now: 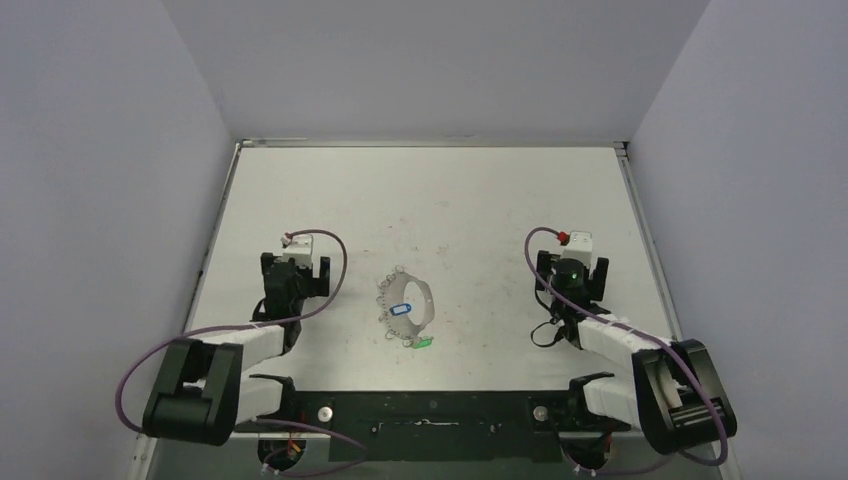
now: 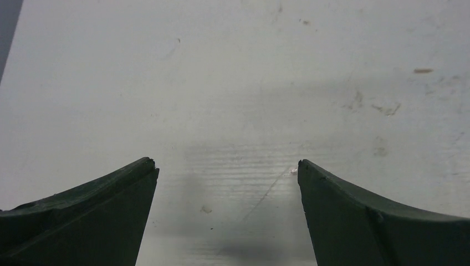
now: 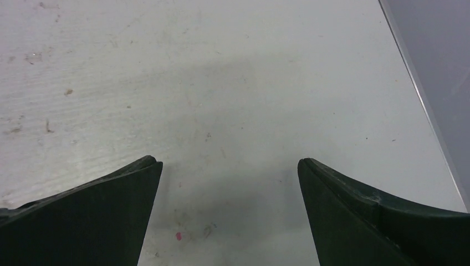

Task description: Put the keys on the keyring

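Both of your grippers are empty. The left gripper (image 2: pixel 226 165) has its 2 fingers spread as wide as they go over the bare table (image 1: pixel 450 200). The right gripper (image 3: pixel 229 162) is the same, with nothing between its fingers.

The work lies between the 2 arms, well apart from both. The keyring (image 1: pixel 431 300) lies flat on the table, towards the near edge. The blue key (image 1: pixel 401 309) lies on its band, left of the hole. The green key (image 1: pixel 424 342) lies at the ring's near rim, touching it or just beside it. You cannot tell from here whether either key is already threaded.

Expect all 3 pieces to be very light and likely to skate on the smooth surface at the first nudge. The ring looks like a broad band, probably stiff but a little springy, and lying flat it gives a finger little to get under. Pinch across the band from above, on the far arc clear of both keys, where the small bumps along the rim may help against slipping.

Take each key by its plastic tag, its broadest part, and leave the hole end free. Each key is far smaller than your fingers, so a grip will likely hide it. Centre carefully and close gently.
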